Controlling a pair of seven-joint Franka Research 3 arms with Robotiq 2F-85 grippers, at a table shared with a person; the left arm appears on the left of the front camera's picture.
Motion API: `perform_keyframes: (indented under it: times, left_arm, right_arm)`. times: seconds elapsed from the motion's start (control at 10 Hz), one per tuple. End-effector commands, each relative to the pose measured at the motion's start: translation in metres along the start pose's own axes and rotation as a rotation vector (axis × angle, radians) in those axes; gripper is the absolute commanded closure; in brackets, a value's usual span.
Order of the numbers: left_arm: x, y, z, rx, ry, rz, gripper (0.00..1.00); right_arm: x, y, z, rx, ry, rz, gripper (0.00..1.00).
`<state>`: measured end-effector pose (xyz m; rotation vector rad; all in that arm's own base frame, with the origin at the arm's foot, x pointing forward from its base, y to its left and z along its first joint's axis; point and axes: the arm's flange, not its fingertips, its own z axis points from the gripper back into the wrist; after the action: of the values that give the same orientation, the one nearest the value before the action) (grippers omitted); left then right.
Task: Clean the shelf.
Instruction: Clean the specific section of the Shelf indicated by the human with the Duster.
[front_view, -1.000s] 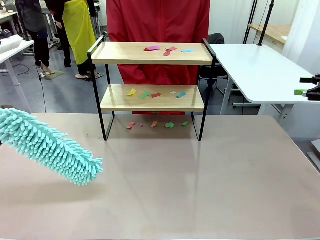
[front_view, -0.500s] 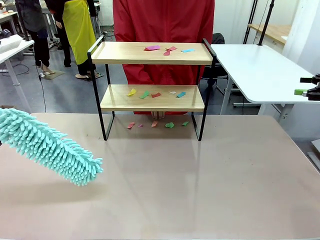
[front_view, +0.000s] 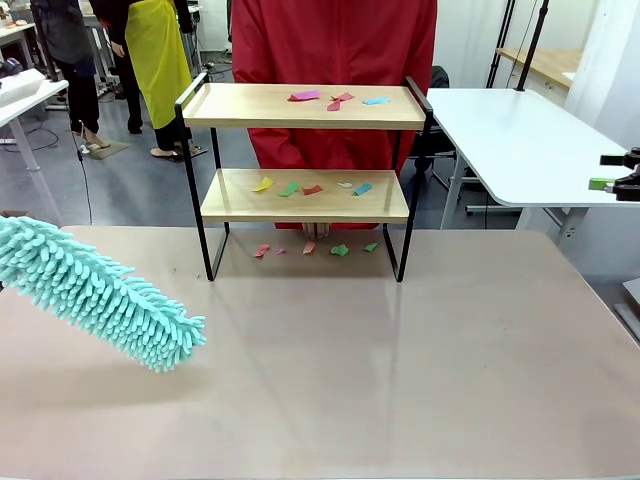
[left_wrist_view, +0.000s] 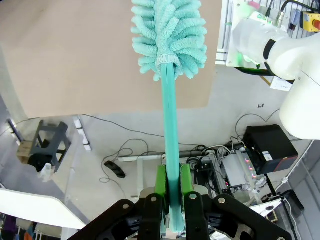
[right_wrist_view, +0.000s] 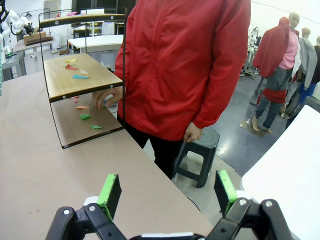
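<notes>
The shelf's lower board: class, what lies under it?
Under the shelf, small coloured paper scraps lie on the table, with a person's hand at the far side. The lower board covers most of that hand from the front.

The duster is cut off at the 9 o'clock edge; the person is cropped at 12 o'clock and partly hidden behind the shelf.

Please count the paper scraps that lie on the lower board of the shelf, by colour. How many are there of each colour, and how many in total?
Yellow scrap: 1
Green scrap: 1
Red scrap: 1
Whitish scrap: 1
Blue scrap: 1
Total on the lower board: 5
</notes>
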<state>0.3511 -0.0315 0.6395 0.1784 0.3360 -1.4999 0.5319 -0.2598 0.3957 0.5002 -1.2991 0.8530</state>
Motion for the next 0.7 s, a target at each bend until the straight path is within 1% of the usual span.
perform_keyframes:
  times: [0.0, 0.3, 0.4, 0.6]
  left_arm:
    - [-0.002, -0.002, 0.0, 0.004, -0.003, 0.0, 0.87]
    - [0.0, 0.0, 0.0, 0.0, 0.0, 0.0, 0.87]
    - [0.001, 0.007, 0.0, -0.075, -0.193, 0.02, 0.87]
    - [0.003, 0.002, -0.016, -0.11, -0.339, -0.03, 0.87]
  right_arm:
    - [0.006, 0.0, -0.001, -0.002, 0.015, -0.014, 0.0]
    - [0.006, 0.0, -0.001, -0.002, 0.015, -0.014, 0.0]
    - [0.006, 0.0, -0.001, -0.002, 0.015, -0.014, 0.0]
    - [0.006, 0.0, -0.001, -0.002, 0.015, -0.014, 0.0]
